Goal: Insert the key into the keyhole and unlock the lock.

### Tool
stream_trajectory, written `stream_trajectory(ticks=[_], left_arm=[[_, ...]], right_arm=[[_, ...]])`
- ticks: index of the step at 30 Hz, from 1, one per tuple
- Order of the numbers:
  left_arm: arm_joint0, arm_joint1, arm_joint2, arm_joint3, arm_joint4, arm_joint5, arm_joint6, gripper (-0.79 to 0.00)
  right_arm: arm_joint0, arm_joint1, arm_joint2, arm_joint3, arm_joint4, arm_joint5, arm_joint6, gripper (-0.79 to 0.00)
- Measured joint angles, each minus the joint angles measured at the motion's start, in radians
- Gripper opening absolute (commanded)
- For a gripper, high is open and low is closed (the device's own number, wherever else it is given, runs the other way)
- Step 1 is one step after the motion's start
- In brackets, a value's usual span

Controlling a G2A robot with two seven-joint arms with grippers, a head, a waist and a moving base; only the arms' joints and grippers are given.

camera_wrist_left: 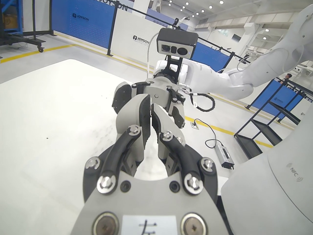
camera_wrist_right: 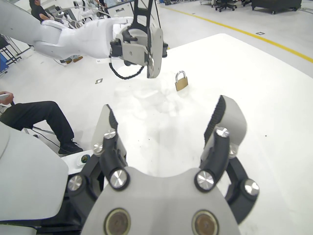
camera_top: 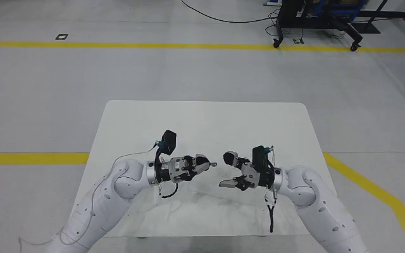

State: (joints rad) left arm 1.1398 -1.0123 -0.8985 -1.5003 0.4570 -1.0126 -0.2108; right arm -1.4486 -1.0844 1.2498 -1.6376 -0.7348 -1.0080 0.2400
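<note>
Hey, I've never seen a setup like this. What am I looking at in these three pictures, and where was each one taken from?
This is a robot with two arms working over a white table. Each arm ends in a gripper, which is a clamp with two fingers.

The top view comes from a camera on the robot above its arms, looking down at the table. The other two pictures come from a camera on each wrist, looking along that arm's own fingers.

The left gripper is shut, and a small thing is pinched between the tips of its fingers. The right gripper is open and holds nothing. The two grippers face each other above the table, with their tips apart.

In the right wrist view, a small brass-coloured padlock is on the table.
</note>
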Motion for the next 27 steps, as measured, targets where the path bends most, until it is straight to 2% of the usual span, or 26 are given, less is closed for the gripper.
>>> stream_trajectory(ticks=[5,9,13,20,24,27], left_arm=[[-0.007,-0.001,0.01,0.008,-0.018,0.0,-0.015,-0.785],[-0.012,-0.003,0.019,0.012,-0.036,0.0,-0.007,-0.785],[-0.015,-0.002,0.024,0.022,-0.039,0.0,0.006,-0.785],[-0.018,-0.003,0.03,0.036,-0.03,0.0,0.038,-0.785],[-0.023,-0.004,0.036,0.044,-0.023,0.0,0.052,-0.785],[-0.03,-0.006,0.045,0.051,-0.02,0.0,0.061,-0.785]], right_arm=[[0.011,0.002,-0.014,0.009,0.102,0.009,0.003,-0.428],[0.026,-0.002,-0.033,0.023,0.149,0.035,-0.006,-0.502],[0.046,-0.006,-0.063,0.035,0.172,0.044,0.001,-0.468],[0.065,-0.007,-0.081,0.049,0.193,0.041,0.008,-0.536],[0.068,-0.005,-0.083,0.054,0.204,0.038,0.012,-0.686],[0.071,-0.005,-0.089,0.06,0.212,0.037,0.017,-0.69]])
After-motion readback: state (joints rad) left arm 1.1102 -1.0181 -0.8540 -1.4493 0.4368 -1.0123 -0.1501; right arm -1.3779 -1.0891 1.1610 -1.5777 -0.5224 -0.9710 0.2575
